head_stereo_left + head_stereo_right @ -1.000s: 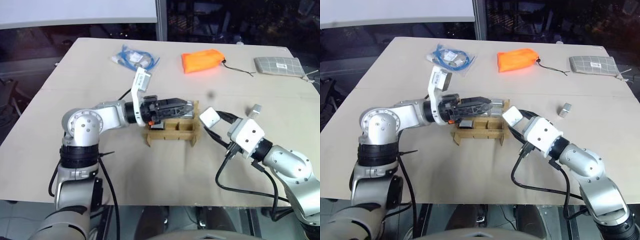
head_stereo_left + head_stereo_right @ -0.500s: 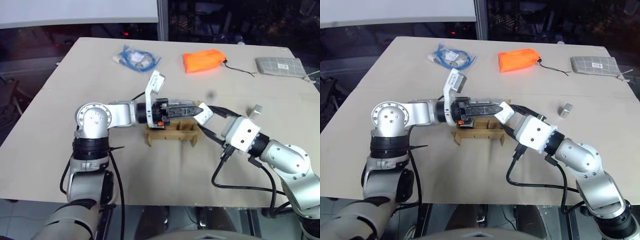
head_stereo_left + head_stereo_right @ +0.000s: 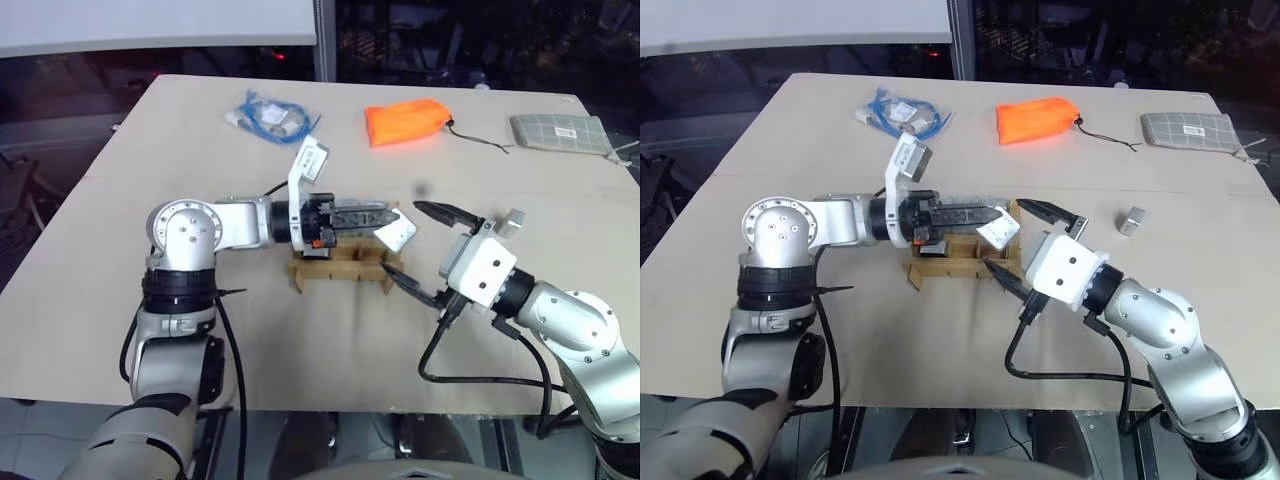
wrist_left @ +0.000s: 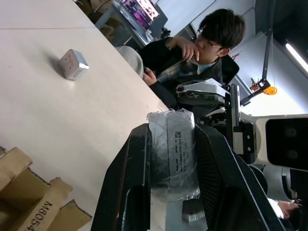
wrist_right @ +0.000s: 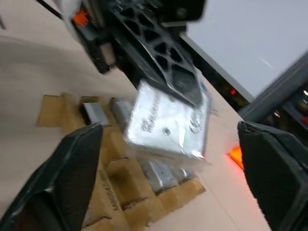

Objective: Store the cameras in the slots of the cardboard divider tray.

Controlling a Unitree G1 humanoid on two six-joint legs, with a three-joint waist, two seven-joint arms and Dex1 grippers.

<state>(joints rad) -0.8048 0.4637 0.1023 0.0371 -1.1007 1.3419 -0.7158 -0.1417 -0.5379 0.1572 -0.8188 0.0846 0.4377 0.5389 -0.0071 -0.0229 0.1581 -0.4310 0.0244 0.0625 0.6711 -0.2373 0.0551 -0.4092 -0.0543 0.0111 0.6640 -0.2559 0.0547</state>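
Note:
A plastic-wrapped silver camera [image 3: 398, 233] hangs just above the right end of the cardboard divider tray [image 3: 340, 272], and my left gripper [image 3: 388, 224] is shut on it; the left wrist view has the camera [image 4: 172, 154] pinched between both fingers. Facing it from the right, my right gripper [image 3: 421, 248] stands wide open, one finger on each side of the camera [image 5: 168, 120] and touching nothing. Silver cameras [image 5: 96, 113] sit in several tray slots. One more camera [image 3: 512, 222] lies loose on the table to the right.
At the table's far side lie an orange pouch [image 3: 405, 121], a grey checked pouch [image 3: 560, 132] and a bag with a blue cable [image 3: 270, 115]. A seated person [image 4: 211, 43] is beyond the table's right edge.
My right gripper carried the camera left to the left gripper, then opened and let it go. The left gripper closed on it over the tray's right end.

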